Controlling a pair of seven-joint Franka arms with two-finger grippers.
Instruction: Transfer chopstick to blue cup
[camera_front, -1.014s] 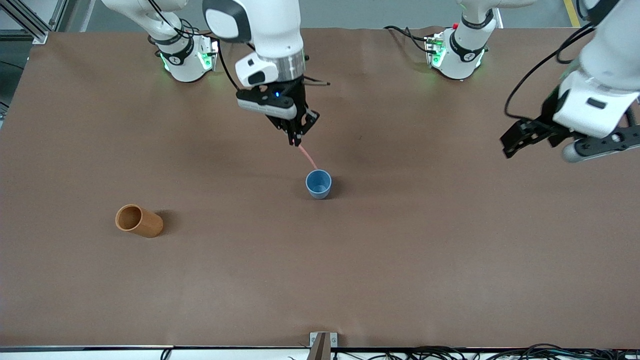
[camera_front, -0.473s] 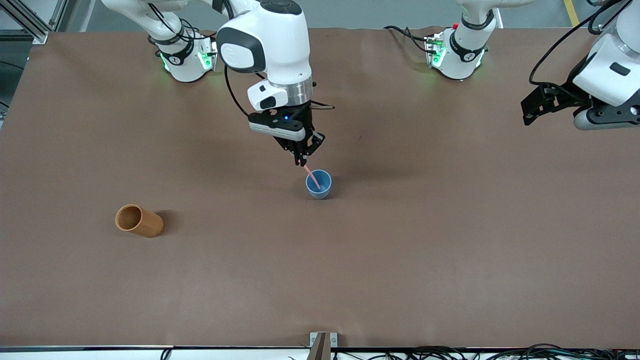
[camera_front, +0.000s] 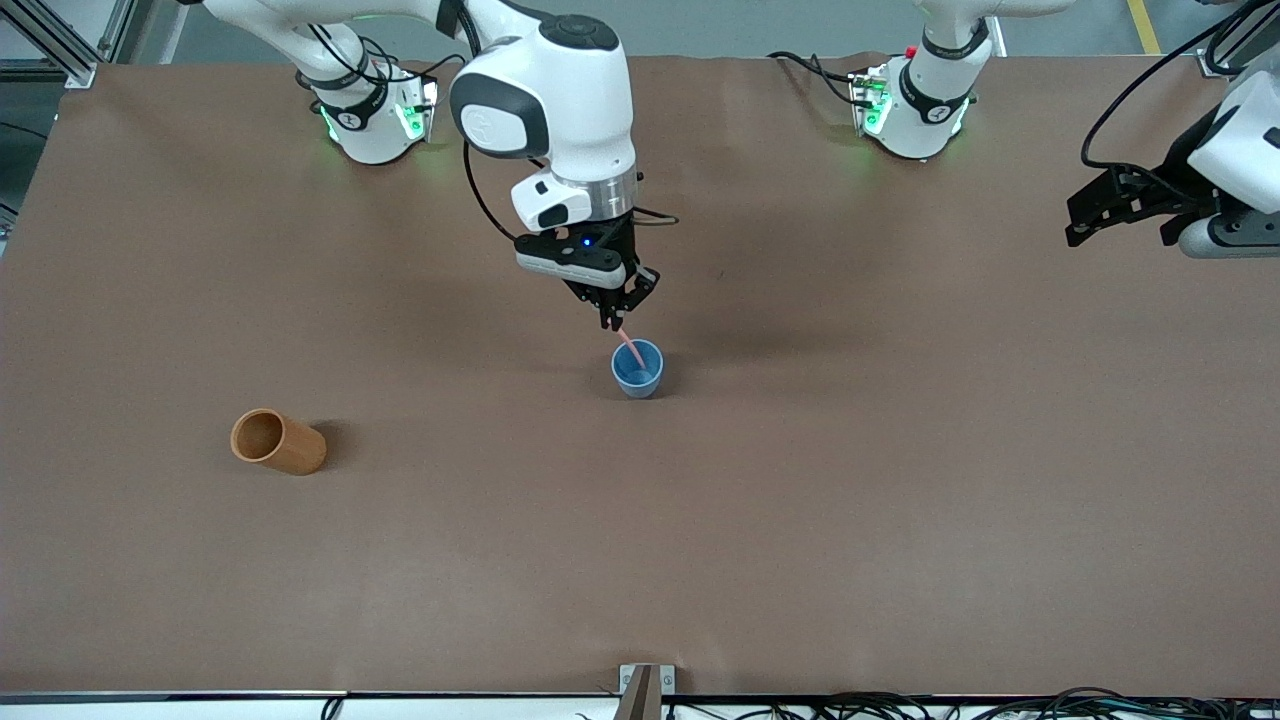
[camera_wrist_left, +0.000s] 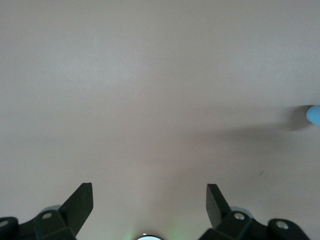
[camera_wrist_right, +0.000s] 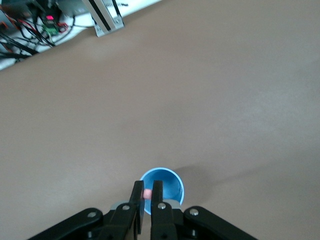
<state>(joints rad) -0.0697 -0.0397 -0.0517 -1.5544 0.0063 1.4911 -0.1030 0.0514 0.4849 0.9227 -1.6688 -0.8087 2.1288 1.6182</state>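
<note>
The blue cup (camera_front: 637, 368) stands upright near the table's middle. My right gripper (camera_front: 611, 322) hangs just above its rim, shut on the pink chopstick (camera_front: 630, 350), whose lower end slants down into the cup. In the right wrist view the fingers (camera_wrist_right: 136, 193) pinch the pink stick (camera_wrist_right: 147, 193) right over the cup's mouth (camera_wrist_right: 167, 184). My left gripper (camera_front: 1085, 225) is open and empty, held high over the left arm's end of the table. In the left wrist view its gripper (camera_wrist_left: 149, 192) shows only bare table between the fingers.
An orange-brown cylindrical cup (camera_front: 277, 442) stands upright toward the right arm's end, nearer to the front camera than the blue cup. A metal bracket (camera_front: 645, 682) sits at the table's near edge. A sliver of the blue cup (camera_wrist_left: 314, 115) shows in the left wrist view.
My right gripper has come down toward the blue cup, and the chopstick's lower end has gone from above the rim into the cup. My left arm has lifted and drawn away toward its end.
</note>
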